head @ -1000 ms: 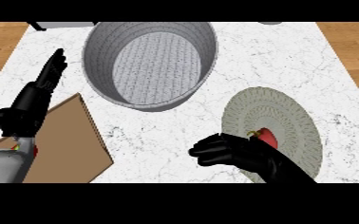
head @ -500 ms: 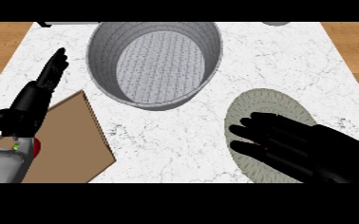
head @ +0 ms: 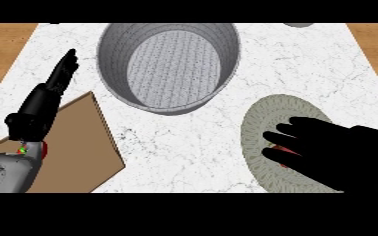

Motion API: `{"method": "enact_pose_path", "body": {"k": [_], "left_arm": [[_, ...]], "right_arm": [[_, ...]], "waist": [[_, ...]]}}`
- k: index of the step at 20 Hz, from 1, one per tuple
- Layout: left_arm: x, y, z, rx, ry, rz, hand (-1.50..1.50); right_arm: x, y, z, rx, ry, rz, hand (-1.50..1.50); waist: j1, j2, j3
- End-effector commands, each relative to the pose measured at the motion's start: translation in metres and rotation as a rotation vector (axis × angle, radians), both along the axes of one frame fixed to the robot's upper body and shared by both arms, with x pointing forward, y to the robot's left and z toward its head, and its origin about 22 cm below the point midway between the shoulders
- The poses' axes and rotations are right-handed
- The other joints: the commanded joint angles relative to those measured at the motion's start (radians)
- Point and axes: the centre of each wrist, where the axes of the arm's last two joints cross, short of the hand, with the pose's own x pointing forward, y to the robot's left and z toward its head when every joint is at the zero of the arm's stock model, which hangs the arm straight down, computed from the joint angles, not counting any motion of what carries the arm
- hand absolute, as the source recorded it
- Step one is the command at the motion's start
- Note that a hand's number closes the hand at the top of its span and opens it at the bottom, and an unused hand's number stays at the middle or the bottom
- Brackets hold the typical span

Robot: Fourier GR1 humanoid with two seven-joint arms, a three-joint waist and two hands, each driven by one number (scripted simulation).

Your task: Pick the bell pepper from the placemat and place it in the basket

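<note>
- Two small red patches are all that shows of the bell pepper (head: 285, 153); the rest is hidden under the right hand (head: 332, 147).
- The pepper lies on the round grey-green placemat (head: 269, 112), at the right of the white marble tabletop (head: 184, 145), towards the mat's lower middle.
- The right hand comes in from the right edge and lies over the mat, directly above the pepper.
- Its fingers (head: 295, 126) are spread and fairly straight, pointing left, and are not closed round anything. The red shows in the gaps between the lower fingers.
- Whether the fingers touch the pepper or only hang over it I cannot tell.
- The grey basket (head: 111, 75) stands at the top middle, up and to the left of the mat and apart from it.
- The left hand (head: 48, 92) rests at the left edge, fingers straight and pointing up, holding nothing, beside a brown board (head: 77, 140).
</note>
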Motion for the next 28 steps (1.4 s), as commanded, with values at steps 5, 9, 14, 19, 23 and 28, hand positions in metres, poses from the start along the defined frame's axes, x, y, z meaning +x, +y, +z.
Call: {"method": "enact_pose_path", "body": {"k": [5,9,14,19,23,28], "left_arm": [[0.006,0.010,-0.005,-0.003,-0.009,0.004,0.00],[0.000,0.004,-0.006,-0.009,-0.010,0.002,0.00],[-0.005,0.008,0.000,-0.011,-0.026,-0.009,0.00],[-0.005,0.004,0.000,0.007,-0.018,0.009,0.00],[0.002,-0.001,-0.005,-0.009,-0.008,0.007,0.00],[-0.001,-0.008,0.005,-0.014,-0.020,-0.006,0.00]], "right_arm": [[0.024,-0.010,-0.015,-0.119,0.051,-0.028,-1.50],[0.039,0.008,-0.036,-0.115,0.052,-0.018,-1.50],[0.032,0.010,-0.071,-0.238,0.050,-0.017,-1.50],[0.033,0.017,-0.112,-0.268,0.058,-0.029,-1.50],[0.051,-0.016,-0.137,-0.292,0.053,-0.032,-1.50],[0.051,0.004,-0.148,-0.247,0.029,-0.037,-1.50]], "waist": [[0.001,0.004,0.003],[0.009,0.004,0.002],[0.009,0.003,0.003],[0.006,0.003,0.003],[0.005,0.005,0.003],[0.003,0.002,0.003]]}}
